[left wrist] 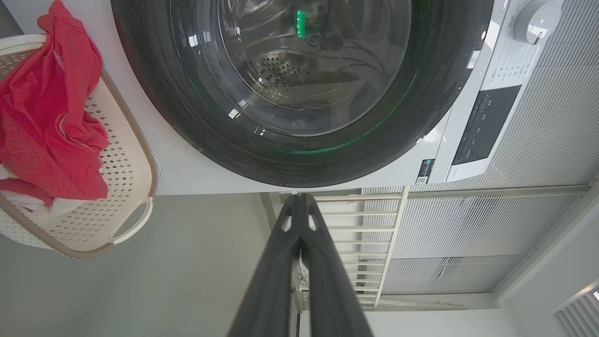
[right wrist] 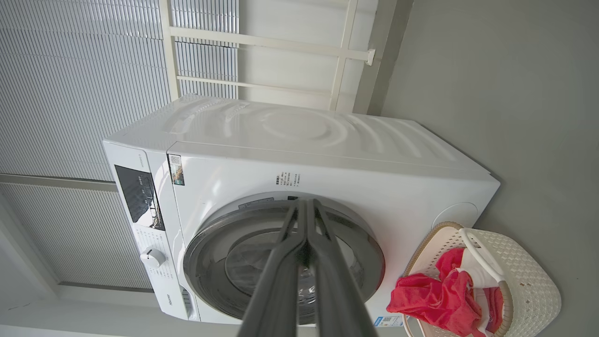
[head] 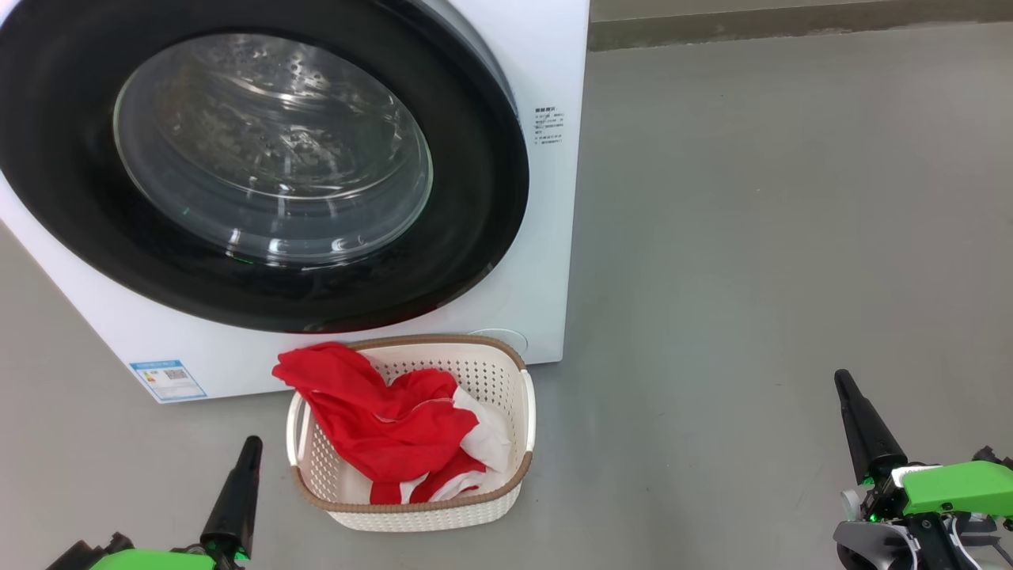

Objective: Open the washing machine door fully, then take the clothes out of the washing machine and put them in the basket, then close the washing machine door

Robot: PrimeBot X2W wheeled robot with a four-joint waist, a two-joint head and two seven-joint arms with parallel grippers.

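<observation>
Clothes: a red garment with white panels lies in the basket. One red fold hangs over the rim at the basket's 10 o'clock corner.

Basket: it stands upright on the grey floor, at 5 o'clock from the washing machine door. Its far rim is just beside the foot of the washing machine. Whether the two touch cannot be told from these angles.

Door: it is closed, with the black rim flush against the white front. The steel drum shows through the bulging glass.

Machine: a blue label sits on the front at 7 o'clock from the door. In the left wrist view a round knob and a dark control panel are on the top strip.

Left claw: it is closed, the fingers pressed together at the tip with nothing between them. It hangs above the floor at 8 o'clock from the basket, near it but clear of it.

Right claw: it is closed in the same way and empty. It is at 3 o'clock from the basket, well apart from it and from the machine.

Surroundings: white railing bars and ribbed blinds stand behind the machine.
</observation>
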